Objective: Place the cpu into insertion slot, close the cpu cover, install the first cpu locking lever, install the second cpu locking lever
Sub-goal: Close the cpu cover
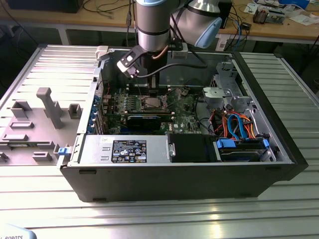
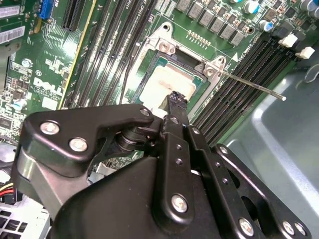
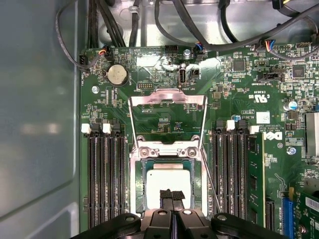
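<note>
Pinched closed on nothing, likely as a slim pusher, the tool [image 3: 172, 195] hangs over the cpu [image 3: 167, 178] in the insertion slot [image 3: 135, 186].

You have a cpu [image 3: 167, 180] with a pale, matt metal top; its cover [image 3: 168, 98] is thin bright metal with a light gloss; the lever [image 2: 249, 83] is bare shiny wire; the board [image 3: 164, 122] is green and glossy; the memory slots [image 3: 104, 179] are black plastic with white plastic clips; your gripper [image 3: 172, 195] is matt black, its screws polished; the case [image 1: 179, 184] looks dark, smooth metal; the table [image 1: 149, 216] is ribbed, satin metal.
</note>
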You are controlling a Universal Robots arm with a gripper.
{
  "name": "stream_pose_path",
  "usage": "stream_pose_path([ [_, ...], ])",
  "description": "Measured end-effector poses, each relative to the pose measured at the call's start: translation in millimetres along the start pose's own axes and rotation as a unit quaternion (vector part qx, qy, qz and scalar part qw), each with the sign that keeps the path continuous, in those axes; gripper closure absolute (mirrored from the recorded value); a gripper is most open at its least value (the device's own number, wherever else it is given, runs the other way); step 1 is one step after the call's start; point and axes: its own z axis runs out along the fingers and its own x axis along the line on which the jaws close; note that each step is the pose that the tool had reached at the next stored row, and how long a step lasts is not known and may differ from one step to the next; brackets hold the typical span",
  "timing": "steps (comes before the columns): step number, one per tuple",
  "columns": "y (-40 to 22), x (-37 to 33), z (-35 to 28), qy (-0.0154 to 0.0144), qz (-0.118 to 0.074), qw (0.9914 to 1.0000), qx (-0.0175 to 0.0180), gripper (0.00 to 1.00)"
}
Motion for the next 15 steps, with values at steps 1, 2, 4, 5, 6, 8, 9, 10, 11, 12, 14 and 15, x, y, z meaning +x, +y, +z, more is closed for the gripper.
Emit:
stream_pose_path([
  [1,0.0,0.0,-1.0,0.0000,0.000,1.00000,0.0000,0.89],
  [2,0.1,0.1,-2.6,0.0000,0.000,1.00000,0.0000,0.89],
  [4,0.2,0.2,-4.8,-0.0001,0.000,1.00000,0.0000,0.89],
  [5,0.3,0.3,-7.5,0.0000,0.000,1.00000,0.0000,0.89],
  [6,0.4,0.4,-9.4,0.0000,0.000,1.00000,0.0000,0.89],
  [8,0.6,0.5,-13.3,0.0000,0.000,1.00000,0.0000,0.89],
  [9,0.6,0.6,-14.4,0.0000,0.000,1.00000,0.0000,0.89],
  [10,0.7,0.6,-16.1,-0.0001,0.000,1.00000,0.0000,0.89],
  [11,0.7,0.7,-17.0,-0.0001,0.000,1.00000,0.0000,0.89],
  [12,0.8,0.7,-17.8,-0.0001,0.000,1.00000,0.0000,0.89],
  [14,0.8,0.8,-19.6,-0.0001,0.000,1.00000,0.0000,0.89],
  [15,0.9,0.8,-20.1,0.0000,0.000,1.00000,0.0000,0.89],
])
